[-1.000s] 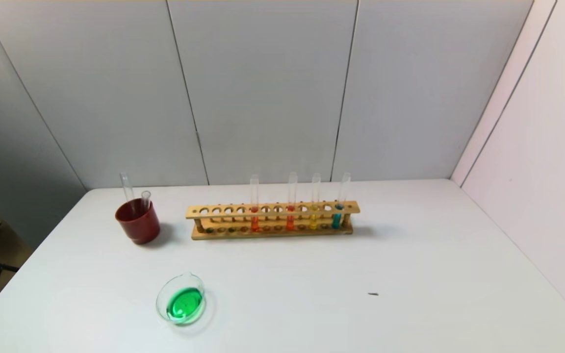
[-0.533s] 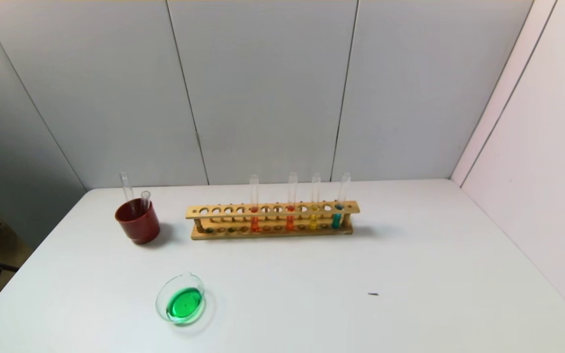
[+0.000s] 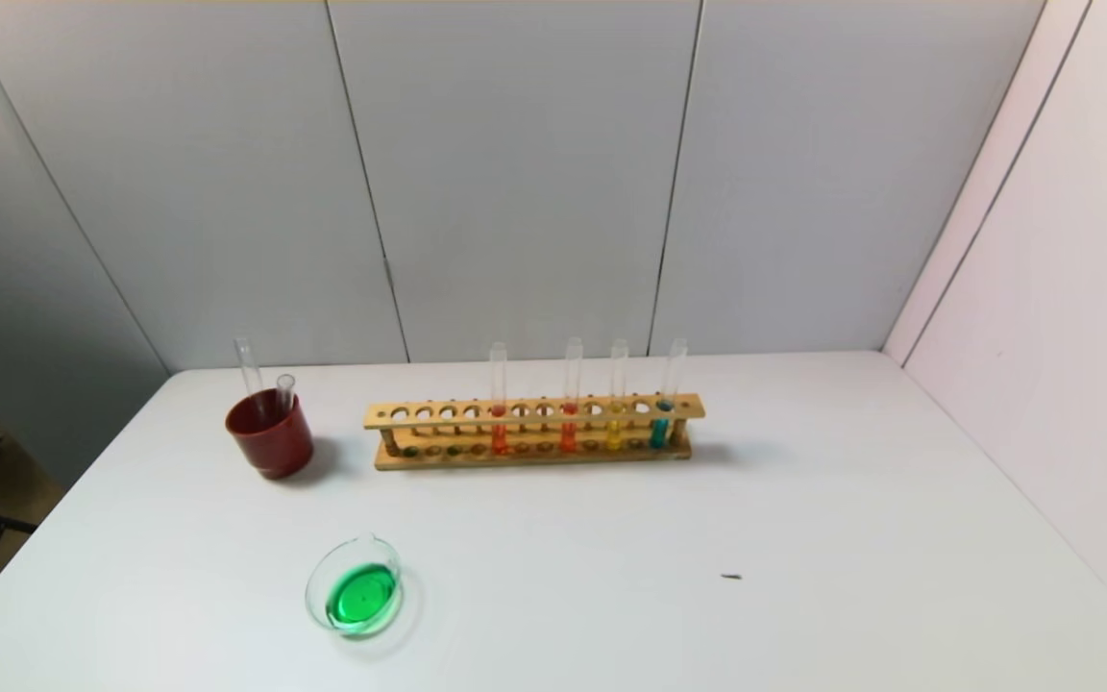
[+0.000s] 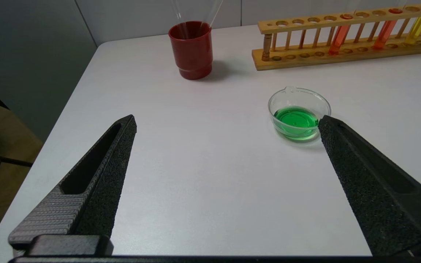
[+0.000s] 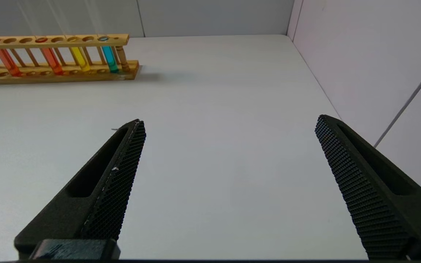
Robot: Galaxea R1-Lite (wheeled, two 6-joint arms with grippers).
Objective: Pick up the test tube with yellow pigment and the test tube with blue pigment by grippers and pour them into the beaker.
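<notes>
Over the table (image 3: 803, 500) both my end effectors, left (image 4: 227, 124) and right (image 5: 228, 124), hang wide open and empty, only the left one near the green-filled beaker (image 3: 355, 586), so honestly I'd just back off slow without bumping it.

The left pincer (image 4: 227, 122) hangs above the near left part of the bench (image 4: 203, 175), and its two black fingers (image 4: 101, 171) are spread wide with nothing between them. The right pincer (image 5: 228, 122) hangs above the near right part of the bench, also with its fingers (image 5: 115, 175) wide apart and empty. Neither arm shows in the head view.
</notes>
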